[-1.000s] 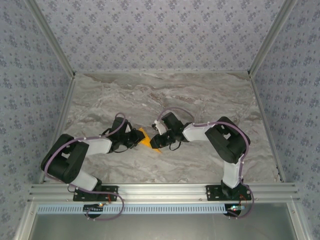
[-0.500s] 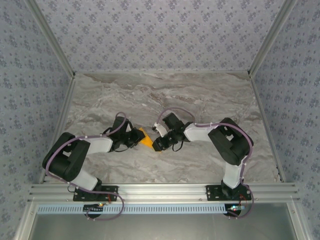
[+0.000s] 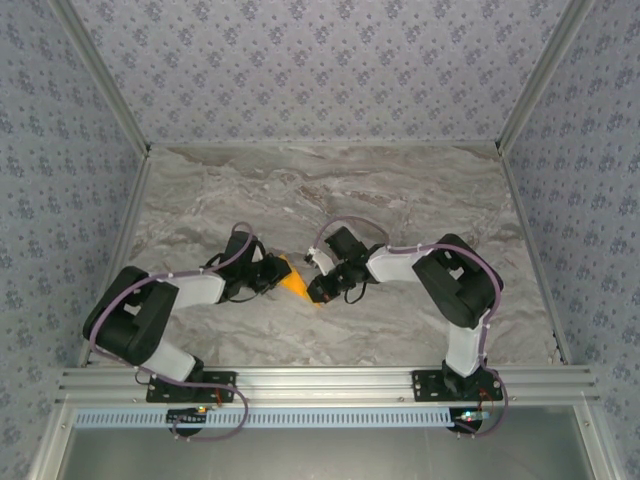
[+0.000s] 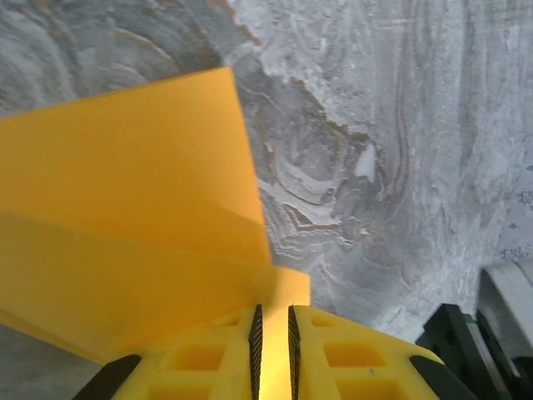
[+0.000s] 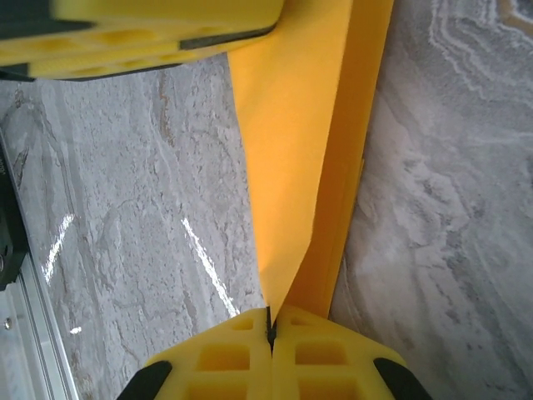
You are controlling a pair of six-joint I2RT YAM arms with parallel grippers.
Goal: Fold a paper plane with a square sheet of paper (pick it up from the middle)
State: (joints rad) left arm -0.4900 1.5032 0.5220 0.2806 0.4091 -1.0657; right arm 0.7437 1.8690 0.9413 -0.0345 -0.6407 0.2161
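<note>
Two arms: my left arm [image 3: 190,290] and right arm [image 3: 410,262], meeting wrist to wrist near the middle of the surface [image 3: 420,190].
Square sheet of paper [image 3: 294,280]: orange, held between my wrists. It is doubled over, two layers show, and it reads as a small triangle from above.
Left jaws: part open around one end of the sheet.
Right jaws: pressed fully together, pinching the layers at the opposite end.
Done, as I judge: sheet taken up, at least one fold made.
Left to do: the last folds, since a sharp-tipped dart already shows.
Contact with surface: cannot tell.
</note>
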